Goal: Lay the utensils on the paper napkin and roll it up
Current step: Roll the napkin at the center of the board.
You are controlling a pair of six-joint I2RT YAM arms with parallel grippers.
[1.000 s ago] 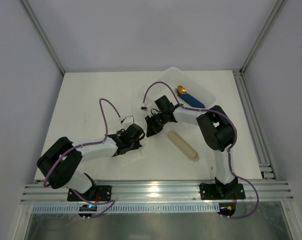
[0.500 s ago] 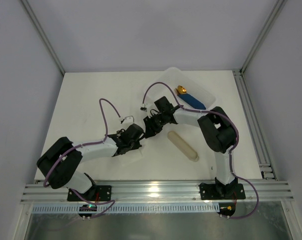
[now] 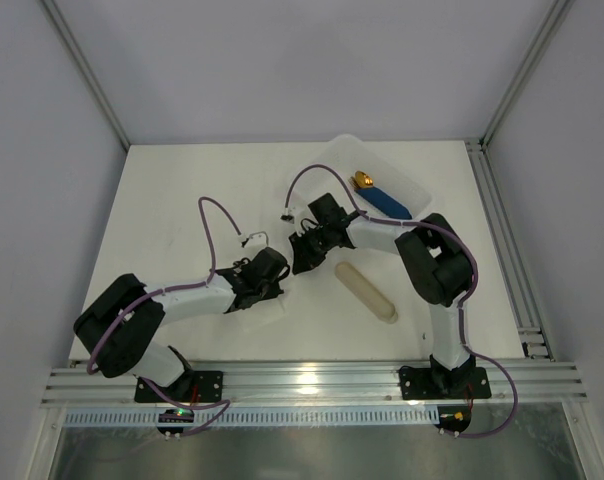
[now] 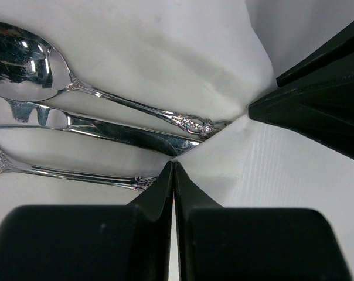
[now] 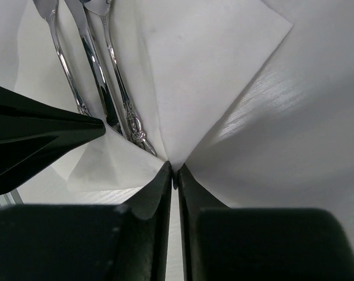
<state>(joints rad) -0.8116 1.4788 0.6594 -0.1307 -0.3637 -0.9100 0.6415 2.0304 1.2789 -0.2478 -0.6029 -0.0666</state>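
The utensils, a spoon, a knife and a fork, lie side by side on the paper napkin. My left gripper is shut, pinching a raised fold of the napkin just past the handle ends. My right gripper pinches the napkin from the opposite side, close to the utensils' handles. The two grippers nearly touch: my left gripper's black fingers show in the right wrist view. From above, my left gripper and right gripper hide the utensils.
A beige oblong sleeve lies just right of the grippers. Behind it stands a white plastic tray holding a blue-handled, gold-tipped piece. A purple cable loops over each wrist.
My right gripper has shifted very slightly at the napkin's edge. The left arm has not moved.
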